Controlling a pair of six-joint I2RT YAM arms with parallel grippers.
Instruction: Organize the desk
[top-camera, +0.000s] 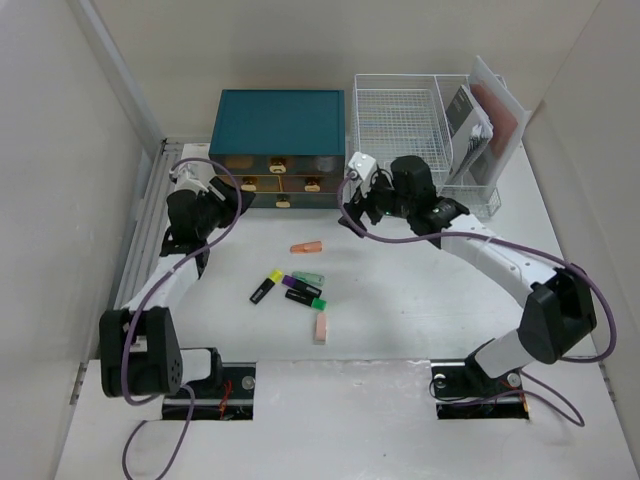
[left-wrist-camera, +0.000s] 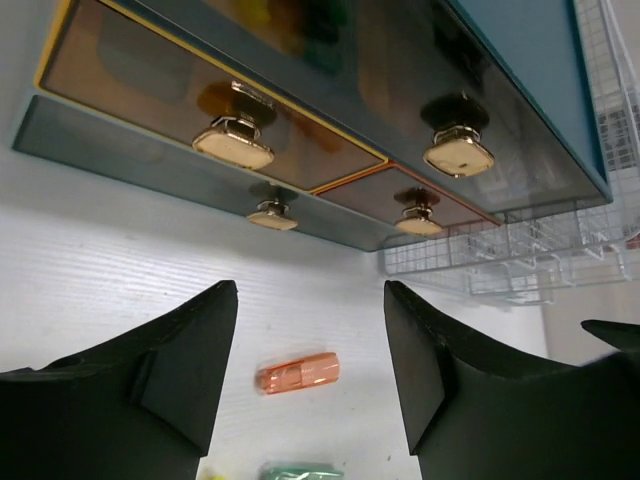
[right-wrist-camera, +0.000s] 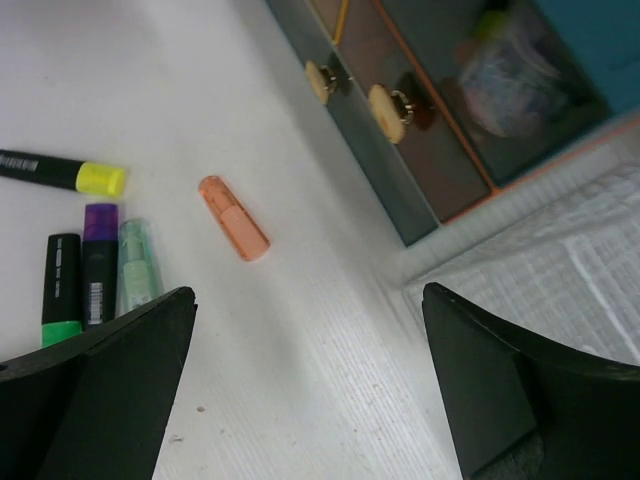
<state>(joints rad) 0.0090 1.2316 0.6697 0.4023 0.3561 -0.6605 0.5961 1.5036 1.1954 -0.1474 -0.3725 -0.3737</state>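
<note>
The white desk (top-camera: 430, 290) carries several loose highlighters near its middle. An orange one (top-camera: 306, 247) lies apart; below it sit a yellow-capped one (top-camera: 265, 286), a pale green one (top-camera: 308, 278), a purple one (top-camera: 300, 287), a green-capped one (top-camera: 306, 299) and a peach one (top-camera: 320, 326). My left gripper (top-camera: 222, 195) hovers by the left front of the teal drawer box (top-camera: 280, 125), open and empty; its wrist view shows the orange highlighter (left-wrist-camera: 298, 374) beyond the gripper (left-wrist-camera: 310, 290). My right gripper (top-camera: 355, 198) is wide open at the box's right front corner, holding nothing (right-wrist-camera: 309, 292).
A white wire-mesh tray rack (top-camera: 405, 115) stands right of the drawer box, with papers and a notebook (top-camera: 480, 115) upright at its right end. The drawers have gold knobs (left-wrist-camera: 233, 140). Walls close in on the left, the back and the right.
</note>
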